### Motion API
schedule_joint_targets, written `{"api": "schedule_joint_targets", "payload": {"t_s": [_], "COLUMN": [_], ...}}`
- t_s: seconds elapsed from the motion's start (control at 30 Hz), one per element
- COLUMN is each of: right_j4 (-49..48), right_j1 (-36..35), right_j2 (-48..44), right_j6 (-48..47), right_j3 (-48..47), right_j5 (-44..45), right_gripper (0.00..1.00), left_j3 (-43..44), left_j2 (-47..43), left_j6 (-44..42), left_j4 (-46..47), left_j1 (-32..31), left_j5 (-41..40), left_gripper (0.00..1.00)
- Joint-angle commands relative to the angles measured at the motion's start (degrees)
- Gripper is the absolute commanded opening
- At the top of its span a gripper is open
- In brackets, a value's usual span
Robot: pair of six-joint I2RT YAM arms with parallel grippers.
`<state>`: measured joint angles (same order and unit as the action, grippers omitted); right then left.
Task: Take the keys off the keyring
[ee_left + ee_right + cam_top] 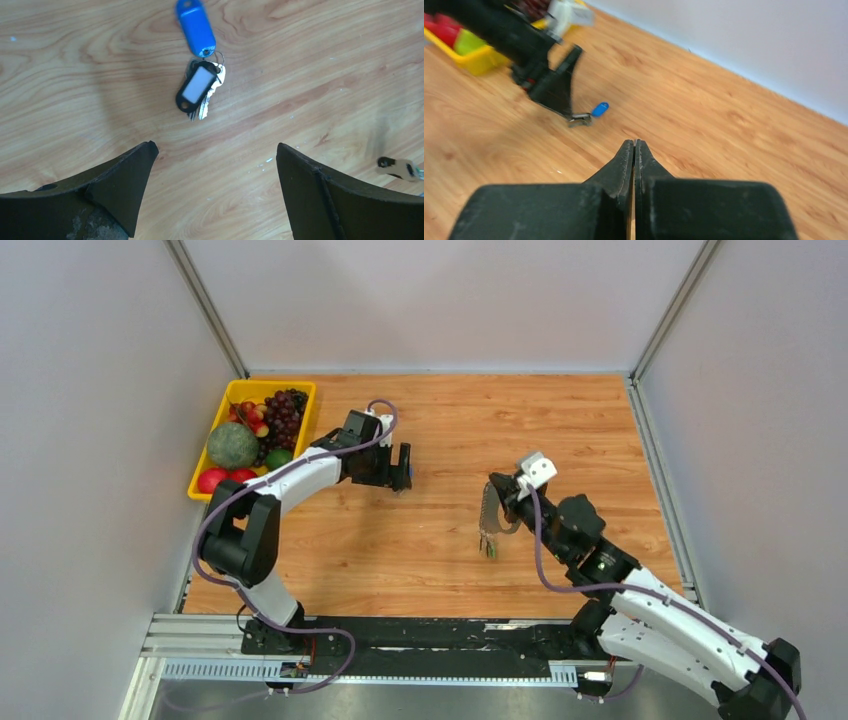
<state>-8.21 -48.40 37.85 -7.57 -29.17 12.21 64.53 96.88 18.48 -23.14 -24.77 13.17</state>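
My right gripper (502,500) is shut on the thin grey keyring (489,508) and holds it above the table; a small green-headed key (490,546) hangs from its lower end. In the right wrist view the fingers (624,165) are pressed together with only a thin sliver between the tips. My left gripper (401,478) is open and empty, low over the table. Just ahead of its jaws lie a blue tag (196,27), a black tag with a white label (196,89) and silver keys (204,106), bunched together. The blue tag also shows in the right wrist view (600,108).
A yellow tray (203,483) of fruit stands at the back left, next to the left arm. A small pale item with a dark end (400,168) shows at the right edge of the left wrist view. White walls enclose the wooden table (560,430).
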Motion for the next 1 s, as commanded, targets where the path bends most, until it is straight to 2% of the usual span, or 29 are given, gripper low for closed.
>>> {"api": "schedule_joint_targets", "payload": {"t_s": [0.0,0.1,0.37,0.4,0.5,0.57,0.7,0.83,0.9,0.97], "right_j4": [5.9,5.9,5.8,5.7,4.7,4.6,4.4,4.1,4.8,5.8], "right_j1": [7.5,12.4,20.4,21.1,23.1,24.2,25.3,25.3,25.3,25.2], "right_j2": [9.0,14.4,37.8,40.2,46.3,49.1,50.0,46.2,42.9,38.9], "right_j6": [3.7,4.9,5.3,5.5,6.2,6.8,8.7,15.5,21.6,24.0], "right_j3": [-8.6,-11.4,-23.3,-24.8,-28.4,-30.1,-31.1,-29.8,-28.2,-26.1], "right_j5": [-3.2,-9.0,-15.3,-15.5,-15.9,-15.6,-12.6,-4.0,0.4,2.0], "right_gripper": [0.0,0.0,0.0,0.04,0.26,0.47,0.83,0.98,1.0,1.0], "left_j3": [-2.4,-5.2,-16.6,-17.2,-18.6,-19.1,-19.2,-19.1,-19.2,-19.6], "left_j2": [-9.8,-15.9,-32.7,-34.6,-37.9,-39.5,-41.1,-41.6,-42.3,-43.4], "left_j6": [-0.8,-0.7,0.7,0.8,1.8,2.9,2.4,3.7,4.6,4.8], "left_j4": [4.8,4.7,8.2,8.3,6.7,4.9,2.5,2.1,2.3,2.5], "left_j1": [-0.1,-0.1,-0.1,-0.1,-0.1,-0.1,-0.1,-0.1,0.0,-0.1], "left_j5": [-3.7,-7.5,-12.5,-12.9,-16.8,-20.6,-24.4,-25.7,-26.8,-27.1], "left_gripper": [1.0,1.0,1.0,1.0,1.0,1.0,1.0,1.0,1.0,1.0]}}
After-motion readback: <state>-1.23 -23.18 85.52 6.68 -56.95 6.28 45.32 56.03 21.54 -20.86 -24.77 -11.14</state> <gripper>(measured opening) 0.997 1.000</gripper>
